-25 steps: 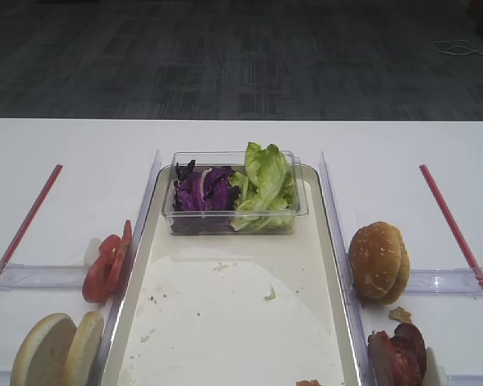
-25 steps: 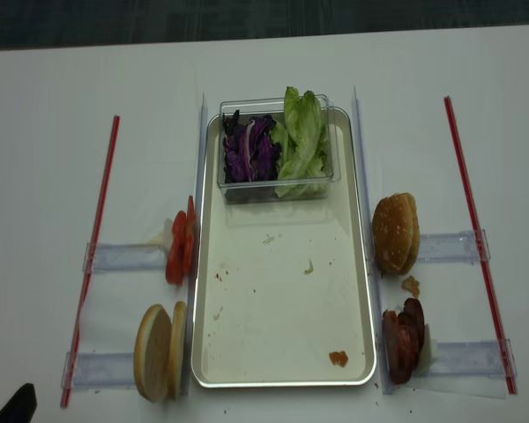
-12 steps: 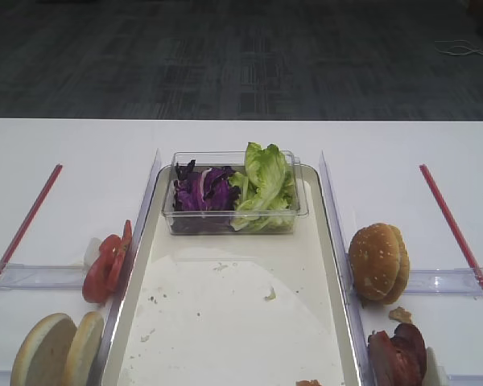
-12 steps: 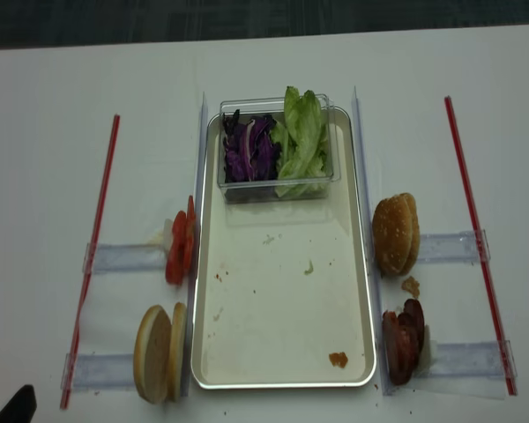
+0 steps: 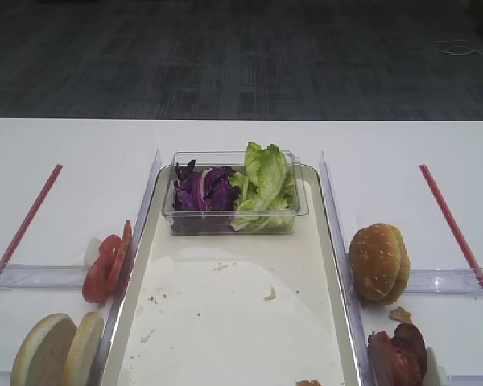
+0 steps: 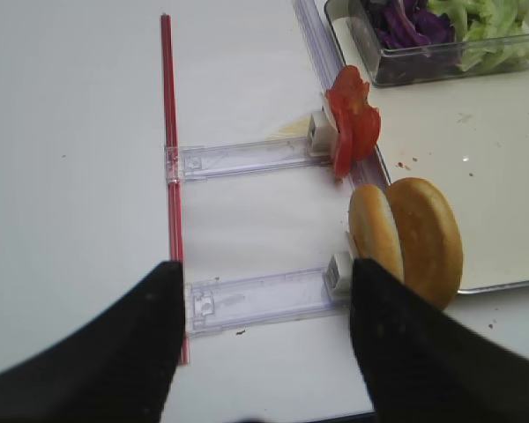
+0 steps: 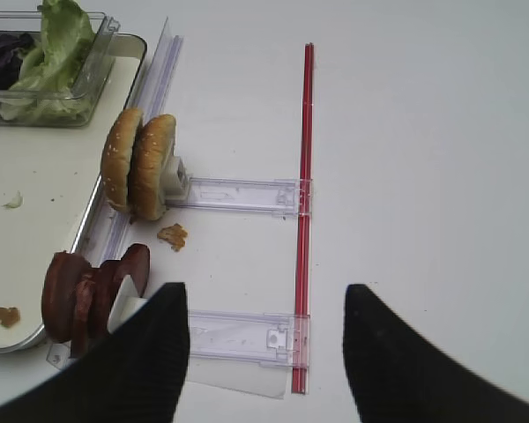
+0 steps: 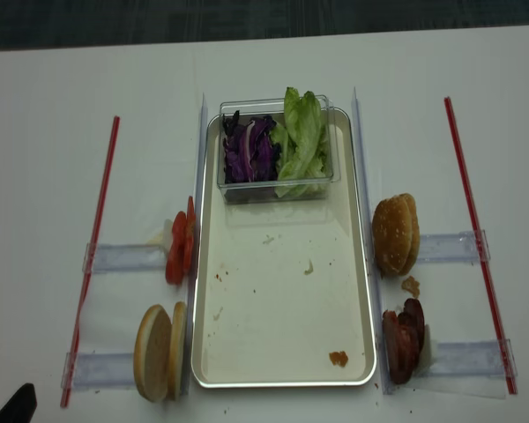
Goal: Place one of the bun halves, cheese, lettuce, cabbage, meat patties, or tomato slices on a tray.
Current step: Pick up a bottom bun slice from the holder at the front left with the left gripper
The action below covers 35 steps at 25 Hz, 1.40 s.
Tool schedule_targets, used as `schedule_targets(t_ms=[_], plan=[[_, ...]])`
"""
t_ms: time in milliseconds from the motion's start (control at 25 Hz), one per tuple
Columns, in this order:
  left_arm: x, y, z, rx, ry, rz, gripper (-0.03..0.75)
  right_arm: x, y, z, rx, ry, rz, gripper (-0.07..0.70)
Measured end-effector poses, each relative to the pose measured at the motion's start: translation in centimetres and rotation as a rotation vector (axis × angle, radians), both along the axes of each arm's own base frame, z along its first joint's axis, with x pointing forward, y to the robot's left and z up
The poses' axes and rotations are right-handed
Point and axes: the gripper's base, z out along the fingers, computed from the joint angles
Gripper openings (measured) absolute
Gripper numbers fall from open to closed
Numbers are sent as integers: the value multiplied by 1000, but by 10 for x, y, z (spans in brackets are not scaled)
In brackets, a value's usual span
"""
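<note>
The off-white tray [image 8: 282, 308] lies mid-table, bare but for crumbs. Two pale bun halves [image 8: 159, 352] stand on edge left of its near corner, tomato slices [image 8: 180, 247] just beyond them. Lettuce [image 8: 301, 141] and purple cabbage [image 8: 249, 148] fill a clear box at the tray's far end. Meat patties [image 8: 403, 342] stand right of the tray with a pale slab against them; I cannot tell whether it is cheese. My left gripper [image 6: 264, 352] hangs open, left of the bun halves [image 6: 406, 242]. My right gripper [image 7: 264, 352] is open, right of the patties [image 7: 88, 291].
Two sesame bun tops [image 8: 395, 233] stand on edge right of the tray. Clear plastic holders [image 6: 247, 159] and red strips [image 8: 93, 256] lie on the white table on both sides. A crumb [image 7: 172, 235] lies near the bun tops.
</note>
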Motion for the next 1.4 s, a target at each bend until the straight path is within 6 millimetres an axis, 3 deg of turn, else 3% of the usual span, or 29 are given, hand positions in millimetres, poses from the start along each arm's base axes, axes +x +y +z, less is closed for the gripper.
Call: schedule_targets(t_ms=[1400], plan=[[0, 0, 0, -11, 1, 7, 400, 0, 0, 0, 0, 0, 0, 414]])
